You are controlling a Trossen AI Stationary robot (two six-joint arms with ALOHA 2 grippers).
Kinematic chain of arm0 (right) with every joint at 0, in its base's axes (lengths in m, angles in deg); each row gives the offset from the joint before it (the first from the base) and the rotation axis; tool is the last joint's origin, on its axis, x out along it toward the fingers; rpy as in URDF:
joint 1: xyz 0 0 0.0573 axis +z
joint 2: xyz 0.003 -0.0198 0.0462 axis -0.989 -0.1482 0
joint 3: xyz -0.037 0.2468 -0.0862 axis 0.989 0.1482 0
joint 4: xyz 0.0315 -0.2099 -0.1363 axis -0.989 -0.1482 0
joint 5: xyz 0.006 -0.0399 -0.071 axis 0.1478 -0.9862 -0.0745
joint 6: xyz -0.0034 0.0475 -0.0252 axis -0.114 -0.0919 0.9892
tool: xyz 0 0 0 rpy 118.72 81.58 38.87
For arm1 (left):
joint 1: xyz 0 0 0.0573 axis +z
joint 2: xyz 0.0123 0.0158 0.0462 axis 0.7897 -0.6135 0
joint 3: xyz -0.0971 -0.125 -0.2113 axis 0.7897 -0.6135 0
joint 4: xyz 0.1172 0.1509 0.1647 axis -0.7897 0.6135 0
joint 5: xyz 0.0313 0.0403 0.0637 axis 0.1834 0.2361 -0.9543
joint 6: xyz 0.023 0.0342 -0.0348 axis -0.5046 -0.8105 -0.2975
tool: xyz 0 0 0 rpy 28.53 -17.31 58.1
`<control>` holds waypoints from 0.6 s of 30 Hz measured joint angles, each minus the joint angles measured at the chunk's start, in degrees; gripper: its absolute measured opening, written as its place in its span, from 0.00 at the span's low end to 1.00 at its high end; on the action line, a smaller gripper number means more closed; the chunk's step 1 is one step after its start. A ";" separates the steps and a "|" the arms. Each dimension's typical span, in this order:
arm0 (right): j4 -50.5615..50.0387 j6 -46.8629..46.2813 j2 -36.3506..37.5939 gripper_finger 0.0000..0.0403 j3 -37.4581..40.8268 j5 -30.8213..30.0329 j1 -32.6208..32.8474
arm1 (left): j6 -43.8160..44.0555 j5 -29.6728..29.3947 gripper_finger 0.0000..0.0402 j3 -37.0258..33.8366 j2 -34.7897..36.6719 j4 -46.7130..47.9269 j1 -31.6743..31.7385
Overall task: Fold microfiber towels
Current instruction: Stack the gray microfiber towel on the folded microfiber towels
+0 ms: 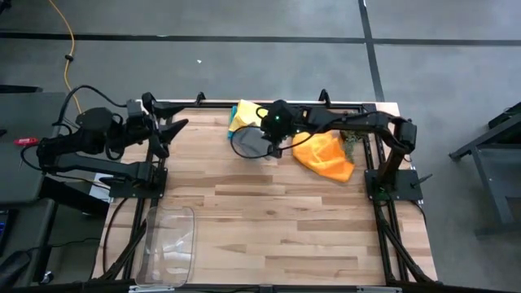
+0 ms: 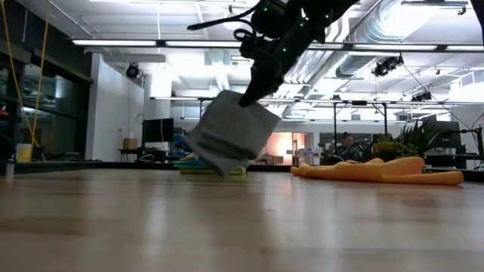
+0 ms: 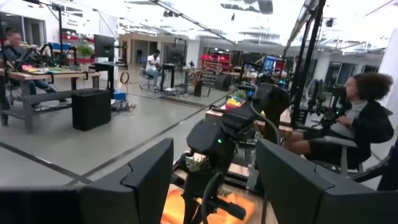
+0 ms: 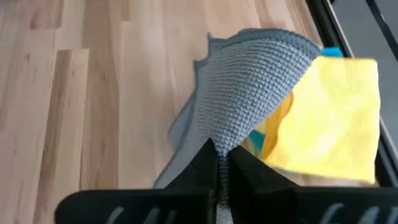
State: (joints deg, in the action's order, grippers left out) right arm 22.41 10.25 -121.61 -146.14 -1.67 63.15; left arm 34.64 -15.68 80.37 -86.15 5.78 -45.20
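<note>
Above the table, right jaws pinching grey towel (image 4: 249,93)

Bright, even overhead light on the pale wooden plank bench (image 1: 277,220), shadows barely there. Low view: long white ceiling strip lights (image 2: 151,43) glare hard, near planks blur. Left wrist view washes out up top, background soft.

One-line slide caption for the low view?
Right gripper lifts the grey towel by a corner above the wooden table, orange towel lying beyond.
</note>
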 joint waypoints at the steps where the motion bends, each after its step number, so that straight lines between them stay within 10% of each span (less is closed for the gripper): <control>1: 0.01 1.00 0.00 0.00 -0.05 0.86 -0.52 | 0.00 0.04 0.54 0.00 0.00 0.07 0.00; 8: -0.21 6.63 -3.98 0.00 -2.71 3.06 -3.80 | 1.53 -1.67 0.54 0.00 -0.39 -1.73 0.00; 18: -17.71 17.98 -21.84 0.00 -30.76 6.19 -9.52 | 1.51 -6.40 0.54 0.00 -1.00 -2.56 0.02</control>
State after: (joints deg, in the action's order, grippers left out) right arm 4.70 28.22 -143.45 -176.90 4.52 53.62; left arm 36.15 -22.08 80.37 -87.15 3.22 -45.18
